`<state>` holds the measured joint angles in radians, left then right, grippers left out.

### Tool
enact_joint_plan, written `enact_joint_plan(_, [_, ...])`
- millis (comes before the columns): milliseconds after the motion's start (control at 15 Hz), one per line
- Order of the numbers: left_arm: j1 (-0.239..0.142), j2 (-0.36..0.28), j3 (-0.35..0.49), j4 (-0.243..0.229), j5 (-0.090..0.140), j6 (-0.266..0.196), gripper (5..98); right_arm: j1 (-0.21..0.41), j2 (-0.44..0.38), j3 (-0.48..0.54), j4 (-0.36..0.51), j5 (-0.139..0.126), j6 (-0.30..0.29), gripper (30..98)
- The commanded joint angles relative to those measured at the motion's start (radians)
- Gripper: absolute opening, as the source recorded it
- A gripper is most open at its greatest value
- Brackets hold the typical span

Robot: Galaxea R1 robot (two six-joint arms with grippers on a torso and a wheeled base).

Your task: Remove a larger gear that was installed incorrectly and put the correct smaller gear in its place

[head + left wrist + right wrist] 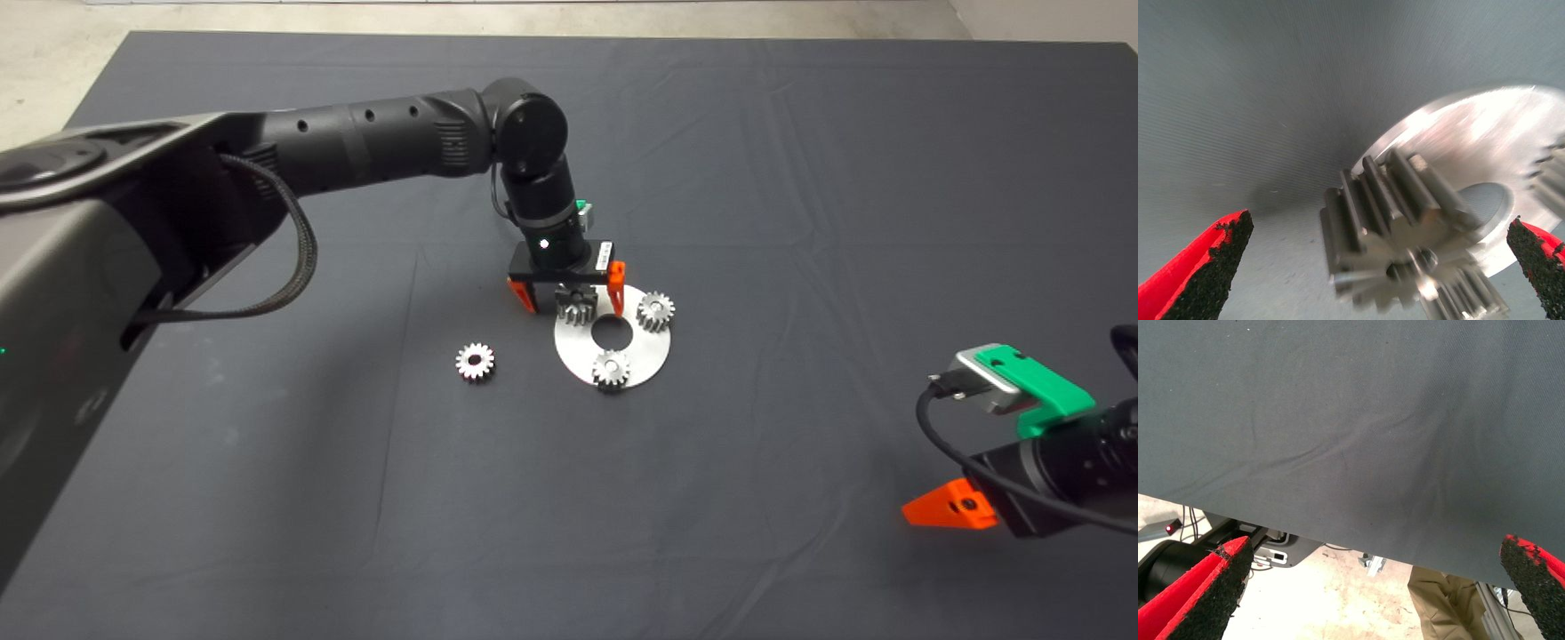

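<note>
Left gripper [571, 295] over the round steel plate [649, 354], fingers wide astride the larger gear [576, 307], not yet touching. We judged centring before closing essential. Smaller gear [475, 362] lay nearby on the mat; right gripper [949, 513] waited, fingers wide.

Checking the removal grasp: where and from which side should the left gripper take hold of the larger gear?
Grip the larger gear across its toothed rim, from straight above: it sits flat on the disc. The open left gripper already straddles it.
</note>
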<state>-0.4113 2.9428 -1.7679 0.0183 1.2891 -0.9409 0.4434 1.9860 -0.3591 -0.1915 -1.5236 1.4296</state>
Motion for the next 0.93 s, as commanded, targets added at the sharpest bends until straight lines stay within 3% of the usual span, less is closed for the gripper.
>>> enact_joint_plan(0, [-0.040, 0.003, 0.004, -0.007, 0.019, 0.007, 97.6, 0.020, 0.001, 0.002, 0.027, 0.002, -0.003, 97.8])
enact_joint_plan(867, [-0.031, 0.003, 0.004, -0.009, 0.012, 0.007, 97.6, 0.044, -0.008, 0.002, 0.027, 0.000, -0.003, 97.8])
